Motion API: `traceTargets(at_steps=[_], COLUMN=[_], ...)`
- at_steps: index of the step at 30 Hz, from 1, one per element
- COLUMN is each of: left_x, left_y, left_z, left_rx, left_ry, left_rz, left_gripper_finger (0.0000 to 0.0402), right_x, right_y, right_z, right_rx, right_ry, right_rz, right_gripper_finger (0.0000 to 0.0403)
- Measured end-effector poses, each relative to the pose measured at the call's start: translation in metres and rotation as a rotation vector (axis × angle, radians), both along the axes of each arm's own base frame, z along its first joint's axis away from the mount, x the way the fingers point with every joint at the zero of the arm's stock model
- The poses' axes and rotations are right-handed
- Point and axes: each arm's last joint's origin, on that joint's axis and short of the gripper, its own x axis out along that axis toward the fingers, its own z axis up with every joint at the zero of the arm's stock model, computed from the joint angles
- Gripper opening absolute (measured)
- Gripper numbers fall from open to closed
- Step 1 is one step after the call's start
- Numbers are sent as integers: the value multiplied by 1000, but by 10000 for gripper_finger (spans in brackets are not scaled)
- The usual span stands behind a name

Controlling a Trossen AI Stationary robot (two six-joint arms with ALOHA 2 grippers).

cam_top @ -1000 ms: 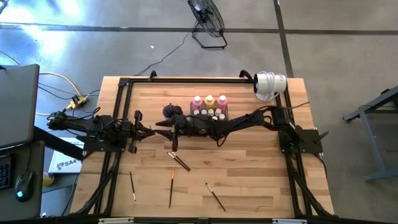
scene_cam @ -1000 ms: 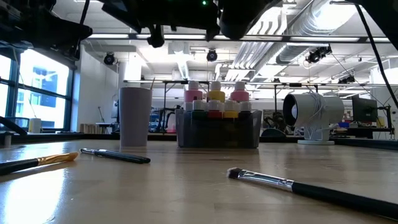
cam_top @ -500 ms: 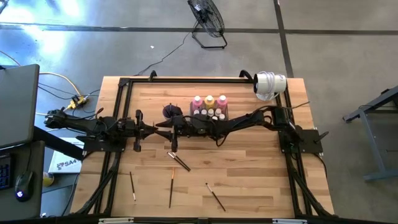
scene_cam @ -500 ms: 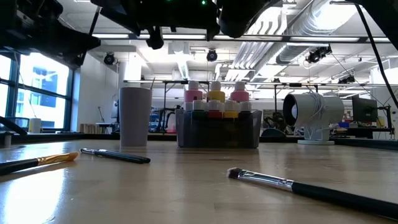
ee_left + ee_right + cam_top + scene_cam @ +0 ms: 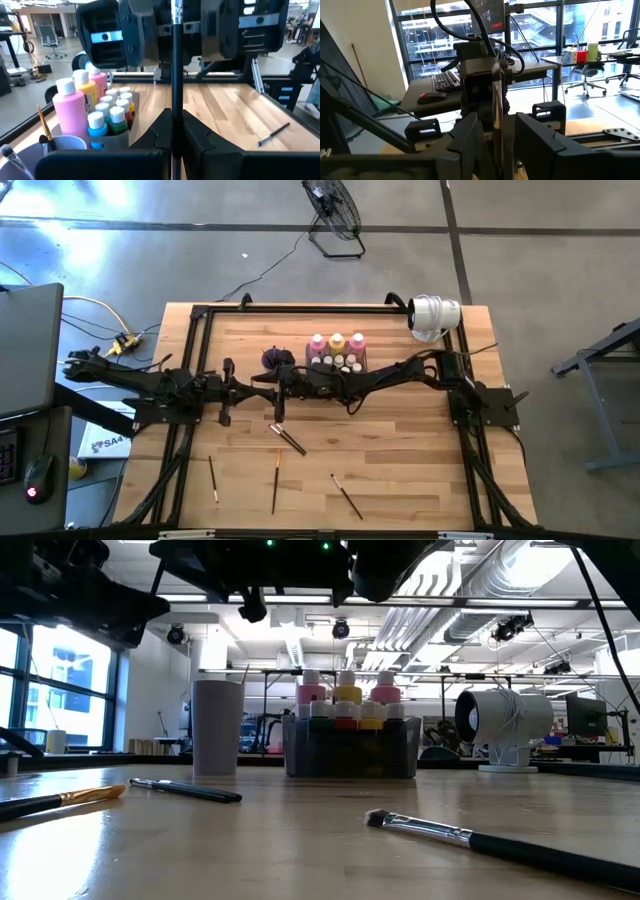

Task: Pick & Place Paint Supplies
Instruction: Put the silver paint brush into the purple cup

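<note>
Above the middle of the table my two grippers face each other at close range. My left gripper [image 5: 248,386] [image 5: 172,131] is shut on a thin dark-handled paintbrush [image 5: 175,75] with a silver ferrule [image 5: 175,10]. My right gripper [image 5: 263,384] [image 5: 497,137] is open, with one finger on either side of the same brush [image 5: 494,107], apart from it. Pink and yellow bottles and small capped ones stand in the dark tray [image 5: 337,356] [image 5: 350,745]. Beside it stands the purple cup [image 5: 275,360] [image 5: 65,145], with brushes in it. My left gripper pinches the paintbrush's dark handle [image 5: 175,112] between its two fingers. The handle lies across the fingers and runs on past them to the ferrule, which sits between my right gripper's fingers. The brush is lifted clear of the table.
Several loose paintbrushes lie on the wood nearer the front edge [image 5: 290,438] [image 5: 213,478] [image 5: 275,480] [image 5: 347,495]. A white round device [image 5: 435,315] stands at the far right corner. A black frame [image 5: 200,320] runs around the table.
My left gripper has edged toward the table's right, closer to my right gripper, and has stayed shut on the brush.
</note>
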Motion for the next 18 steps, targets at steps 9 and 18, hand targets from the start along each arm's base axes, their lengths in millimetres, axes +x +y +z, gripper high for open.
traceTargets(at_steps=[9, 18], left_x=[6, 6], left_y=[-1, -1], left_z=[-2, -3], left_rx=[7, 6], left_ry=[20, 25], left_rz=[0, 0], left_gripper_finger=[12, 12], right_x=[0, 0], right_y=[0, 1], right_z=[0, 0], right_rx=[-7, -48], right_ry=[-1, 6], right_rz=[-1, -6], right_gripper_finger=[84, 13])
